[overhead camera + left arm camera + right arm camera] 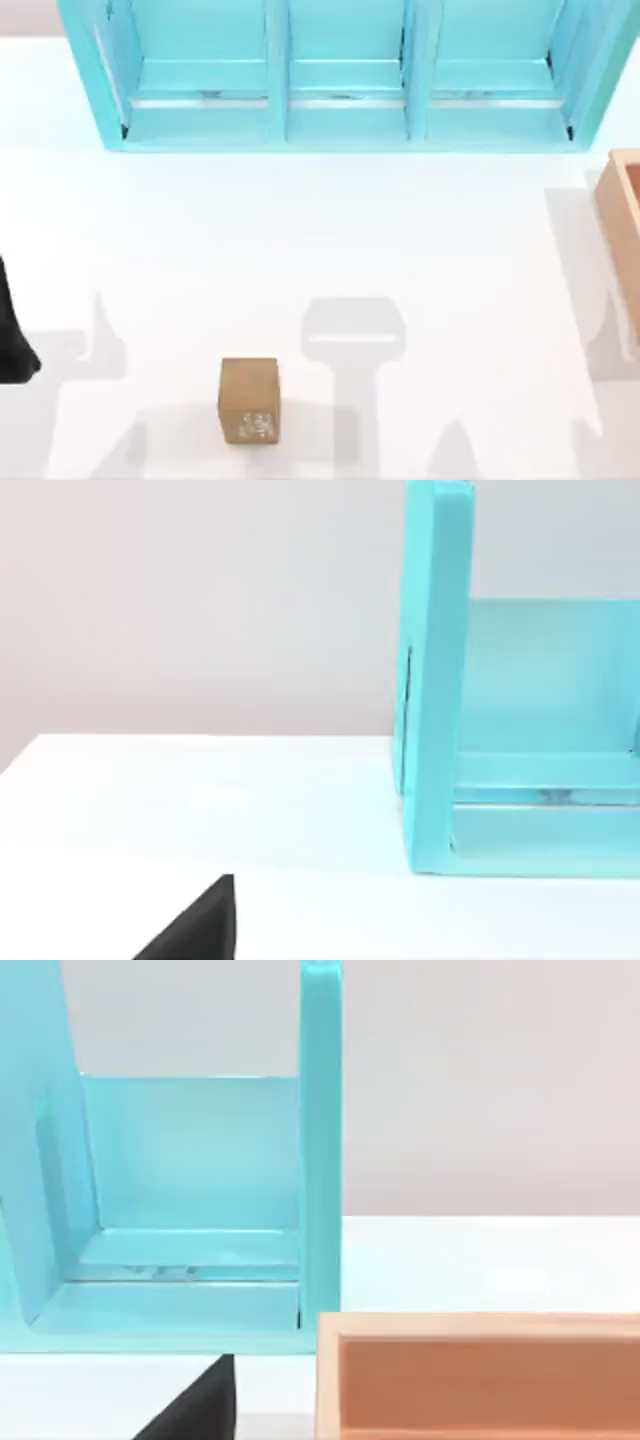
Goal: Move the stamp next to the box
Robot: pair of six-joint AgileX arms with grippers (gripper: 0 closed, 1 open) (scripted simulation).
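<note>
Stamp (248, 398): untouched near your desk's (300, 240) front edge, well apart from the box (625, 215) at the right edge; move still pending, gripper states cannot be told.

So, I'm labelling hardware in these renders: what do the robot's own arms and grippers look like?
Little is visible. A matte black, rounded piece of the left arm sits at the top view's left edge. Each wrist view shows one black wedge-shaped part, without visible cables or markings.
</note>
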